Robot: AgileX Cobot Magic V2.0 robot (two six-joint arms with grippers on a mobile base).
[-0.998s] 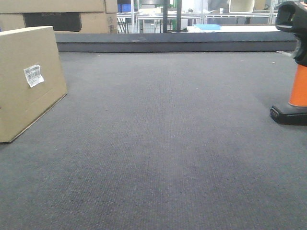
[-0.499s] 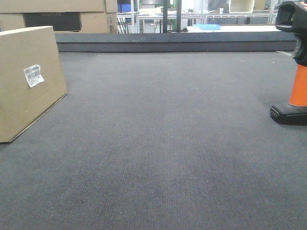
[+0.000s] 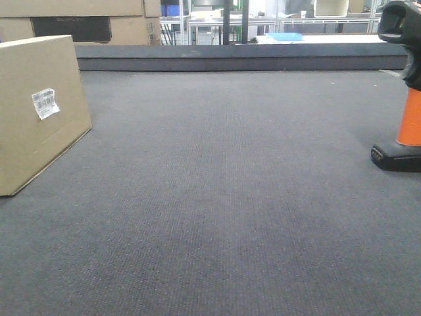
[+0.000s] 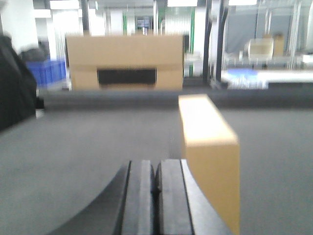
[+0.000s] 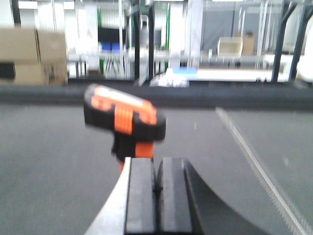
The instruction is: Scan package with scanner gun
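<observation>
Your left pincer (image 4: 155, 193): pads pressed together, nothing between them. Box (image 4: 210, 142) just ahead, slightly right, upright on grey surface (image 3: 223, 197), white label (image 3: 45, 103) on broad side. Your right pincer (image 5: 157, 193): likewise pressed together, empty. Scanner (image 5: 124, 120) stands just beyond it, untouched. Box and scanner well apart. Cartons (image 4: 126, 61) far behind.

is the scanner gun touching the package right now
Apart. The exterior front-facing view shows the package at the left edge and the scanner gun at the right edge, with a wide stretch of grey mat between them.
</observation>
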